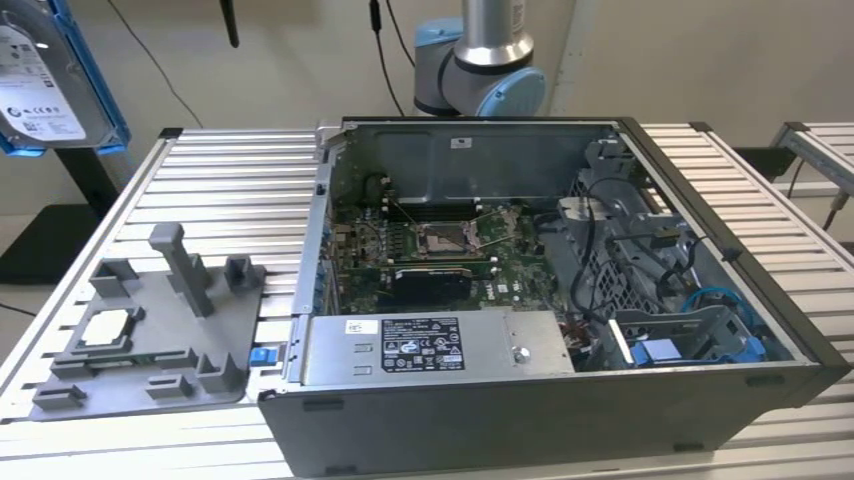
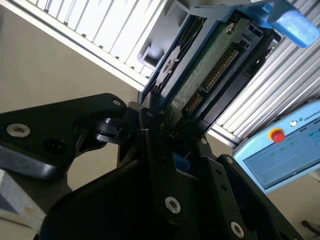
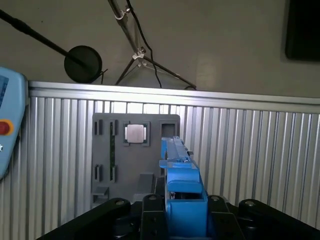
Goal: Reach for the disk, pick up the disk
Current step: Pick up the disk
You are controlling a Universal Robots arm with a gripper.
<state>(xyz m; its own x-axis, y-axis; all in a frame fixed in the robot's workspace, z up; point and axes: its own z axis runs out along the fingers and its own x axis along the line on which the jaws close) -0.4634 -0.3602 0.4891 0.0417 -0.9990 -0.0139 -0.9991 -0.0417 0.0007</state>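
Note:
The disk (image 1: 43, 85), a silver drive with a white label in a bright blue bracket, hangs high at the exterior view's left, well above the table. In both wrist views my gripper is shut on it. The second wrist view shows the gripper (image 2: 162, 125) clamping the disk (image 2: 210, 65) edge-on, green circuit board side showing. In the first wrist view the blue bracket (image 3: 182, 182) stands up from between the black fingers of the gripper (image 3: 184, 212), above the grey fixture below.
An open computer case (image 1: 747, 330) sits on the slatted table (image 1: 227, 190), with a long grey box (image 1: 427, 345) inside. A grey fixture (image 1: 147, 350) at the exterior view's left holds a small silver chip (image 1: 107, 325). A light blue pendant (image 2: 285, 150) lies beside the table.

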